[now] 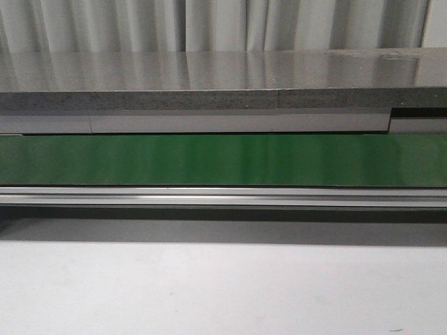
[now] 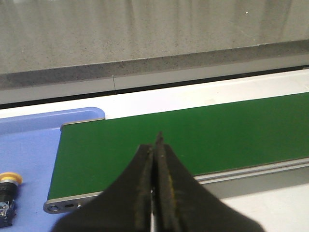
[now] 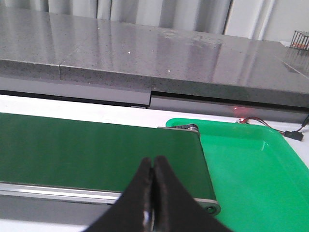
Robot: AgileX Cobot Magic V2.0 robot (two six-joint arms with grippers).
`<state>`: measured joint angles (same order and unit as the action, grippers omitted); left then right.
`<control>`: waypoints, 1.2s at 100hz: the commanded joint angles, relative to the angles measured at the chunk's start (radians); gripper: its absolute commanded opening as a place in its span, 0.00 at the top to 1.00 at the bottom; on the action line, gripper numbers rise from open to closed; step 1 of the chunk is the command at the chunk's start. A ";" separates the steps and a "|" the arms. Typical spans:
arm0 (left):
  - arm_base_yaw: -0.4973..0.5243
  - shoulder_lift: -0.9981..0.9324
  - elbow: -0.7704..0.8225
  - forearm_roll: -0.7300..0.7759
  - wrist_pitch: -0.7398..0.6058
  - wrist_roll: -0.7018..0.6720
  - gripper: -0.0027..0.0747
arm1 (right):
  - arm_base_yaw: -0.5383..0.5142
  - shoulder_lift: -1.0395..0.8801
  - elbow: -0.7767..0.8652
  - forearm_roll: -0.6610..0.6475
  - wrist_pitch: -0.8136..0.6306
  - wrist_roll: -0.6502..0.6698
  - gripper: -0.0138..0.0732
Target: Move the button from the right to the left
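The button (image 2: 8, 197), a yellow-orange cap on a black body, lies on its side in the blue tray (image 2: 26, 159) at the left end of the green conveyor belt (image 2: 183, 135). It shows only in the left wrist view. My left gripper (image 2: 157, 145) is shut and empty, over the belt's near edge, to the right of the button. My right gripper (image 3: 153, 164) is shut and empty, over the belt (image 3: 96, 150) near its right end. Neither gripper shows in the front view.
A green tray (image 3: 256, 169) sits at the belt's right end, with a black cable (image 3: 289, 133) at its back. A grey stone shelf (image 1: 209, 77) runs behind the belt (image 1: 223, 159). The belt's metal rail (image 1: 223, 197) borders the white table (image 1: 223, 286).
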<state>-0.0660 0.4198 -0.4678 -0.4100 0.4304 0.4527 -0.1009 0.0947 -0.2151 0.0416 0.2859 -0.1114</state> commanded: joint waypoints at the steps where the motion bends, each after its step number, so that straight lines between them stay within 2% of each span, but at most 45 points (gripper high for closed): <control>1: -0.008 -0.034 0.004 -0.026 -0.080 0.000 0.99 | 0.003 0.012 -0.027 -0.005 -0.089 -0.001 0.92; 8: -0.008 -0.064 0.037 -0.026 -0.087 -0.011 0.99 | 0.003 0.012 -0.027 -0.005 -0.089 -0.001 0.92; 16: -0.006 -0.111 0.078 0.002 -0.104 -0.092 0.99 | 0.003 0.012 -0.027 -0.005 -0.089 -0.001 0.92; 49: -0.006 -0.326 0.297 0.324 -0.355 -0.363 0.99 | 0.003 0.012 -0.027 -0.005 -0.089 -0.001 0.92; 74: -0.006 -0.446 0.426 0.340 -0.381 -0.385 0.99 | 0.003 0.012 -0.027 -0.005 -0.089 -0.001 0.92; 91: -0.006 -0.456 0.512 0.342 -0.464 -0.385 0.99 | 0.003 0.012 -0.027 -0.005 -0.089 -0.001 0.92; 101: -0.006 -0.456 0.512 0.344 -0.405 -0.385 0.99 | 0.003 0.012 -0.027 -0.005 -0.089 -0.001 0.92; 120: -0.006 -0.456 0.512 0.346 -0.401 -0.385 0.99 | 0.003 0.012 -0.027 -0.005 -0.089 -0.001 0.92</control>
<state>-0.0660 -0.0047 -0.0005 -0.0656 0.0952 0.0783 -0.1009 0.0947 -0.2151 0.0416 0.2799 -0.1114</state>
